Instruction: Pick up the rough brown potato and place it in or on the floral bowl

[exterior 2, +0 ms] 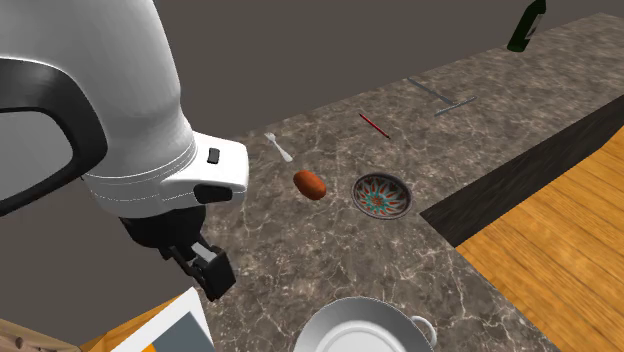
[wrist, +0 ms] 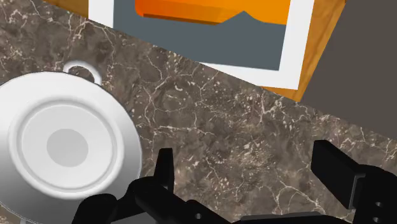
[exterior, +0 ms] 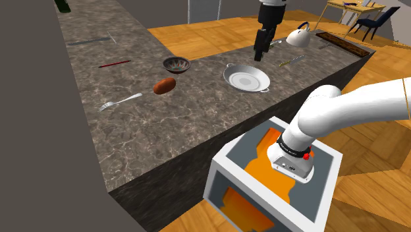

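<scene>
A reddish-brown potato (exterior: 164,86) (exterior 2: 310,184) lies on the dark marbled counter (exterior: 158,132). Just beside it stands the small bowl (exterior: 176,64) (exterior 2: 381,194), dark outside with a colourful floral pattern inside. They are close but apart. My black gripper (exterior: 259,55) (exterior 2: 212,272) (wrist: 248,172) hangs open above the counter next to a white pan, well away from the potato toward the shoulder view's right. Only bare counter shows between its fingers (wrist: 164,168).
The white two-handled pan (exterior: 247,79) (exterior 2: 365,325) (wrist: 63,146) sits by the gripper. A fork (exterior: 120,101), a red stick (exterior: 114,64), a grey tool (exterior: 92,41) and a dark bottle (exterior 2: 527,25) lie farther along. A kettle (exterior: 300,34) stands beyond the gripper. The stand (exterior: 276,178) is at the counter's edge.
</scene>
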